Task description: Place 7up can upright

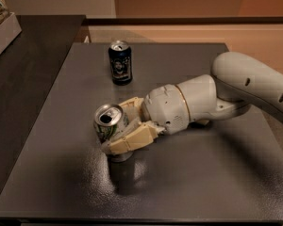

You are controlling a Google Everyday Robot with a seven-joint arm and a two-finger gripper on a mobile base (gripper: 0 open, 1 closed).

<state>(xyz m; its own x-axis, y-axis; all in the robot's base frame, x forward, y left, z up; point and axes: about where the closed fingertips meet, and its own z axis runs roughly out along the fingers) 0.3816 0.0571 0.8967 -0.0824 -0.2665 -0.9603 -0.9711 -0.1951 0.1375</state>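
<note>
One grey table (217,173) fills most of the view. One white arm (245,86) reaches across it from the right, low over the surface. One gripper (119,130) sits left of the table's middle, its two cream jaws opening around the 7up can (108,120). Two cans are present: the 7up can, near upright with its top tipped slightly toward the camera and its base at or just above the table, and a blue can (120,64) standing upright near the far edge, well apart.
</note>
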